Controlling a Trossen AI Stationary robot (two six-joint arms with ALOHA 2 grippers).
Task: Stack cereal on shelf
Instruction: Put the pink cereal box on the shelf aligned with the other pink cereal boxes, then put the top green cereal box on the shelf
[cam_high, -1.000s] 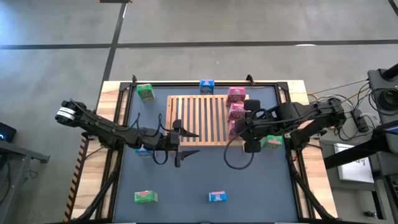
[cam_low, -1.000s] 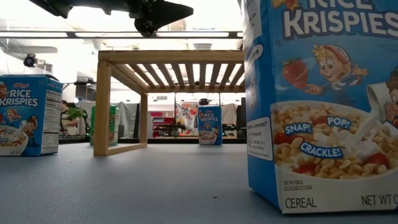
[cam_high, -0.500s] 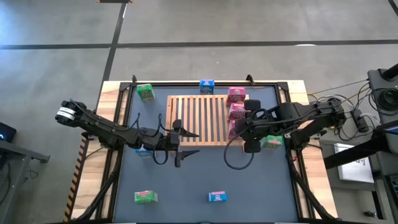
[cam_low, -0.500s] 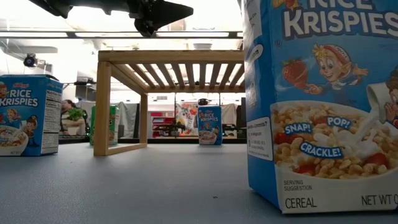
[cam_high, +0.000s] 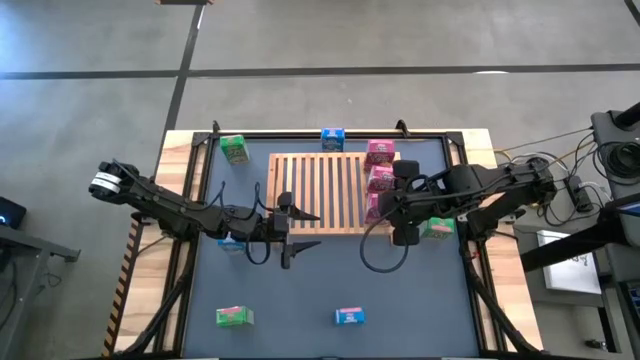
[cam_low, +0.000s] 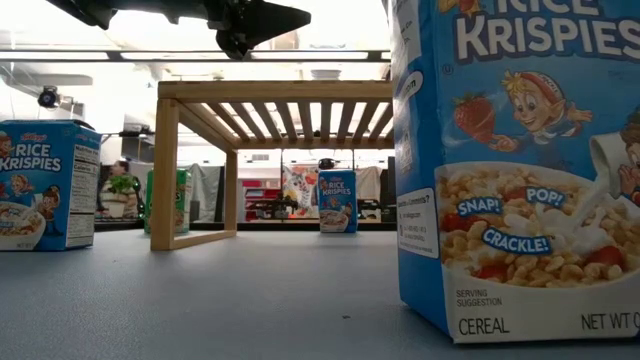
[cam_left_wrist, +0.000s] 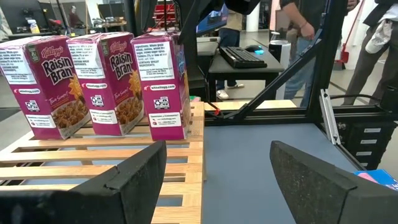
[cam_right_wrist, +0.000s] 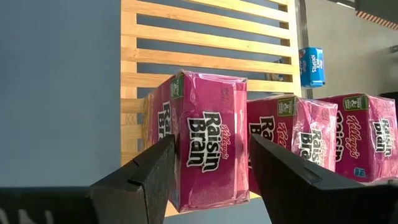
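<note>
Pink boxes (cam_right_wrist: 211, 149) stand on the shelf (cam_high: 310, 190); right gripper (cam_right_wrist: 208, 168), jaws apart around the nearest, should lift straight clear.

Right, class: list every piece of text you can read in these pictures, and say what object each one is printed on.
"RICE KRISPIES", "SNAP!", "POP!", "CRACKLE!", "SERVING SUGGESTION", "CEREAL", "NET WT": near blue box.
"RICE KRISPIES": left blue box.
"RICE KRISPIES": far blue box.
"Raisin Bran": pink boxes on the rack.
Side-panel small print: too small to read.

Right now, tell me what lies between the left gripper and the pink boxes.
Only bare shelf slats lie between the left gripper and the three pink boxes, as the left wrist view shows.
</note>
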